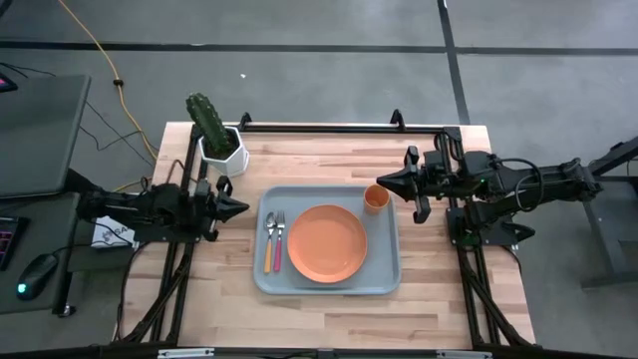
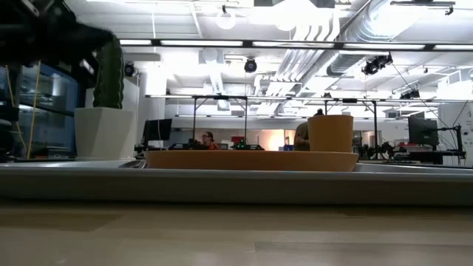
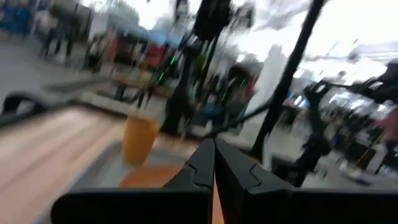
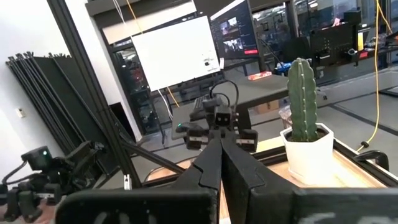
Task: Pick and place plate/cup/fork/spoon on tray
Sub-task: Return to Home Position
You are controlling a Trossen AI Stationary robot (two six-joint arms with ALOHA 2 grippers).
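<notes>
The pale blue-grey tray (image 1: 384, 274) lies mid-table. On it rest the orange plate (image 1: 327, 242), the orange cup (image 1: 375, 199) upright at the far right corner, and the pink-handled fork (image 1: 280, 242) and yellow-handled spoon (image 1: 269, 242) side by side at the left. The low view shows the plate (image 2: 251, 159) and the cup (image 2: 330, 133) on the tray (image 2: 222, 185). My left gripper (image 1: 242, 207) is shut and empty, left of the tray. My right gripper (image 1: 384, 181) is shut and empty, just right of the cup. The left wrist view shows the cup (image 3: 139, 139).
A white pot with a green cactus (image 1: 217, 140) stands at the far left of the table, behind my left gripper; it also shows in the right wrist view (image 4: 305, 134). Bare wood lies in front of the tray (image 1: 329, 319).
</notes>
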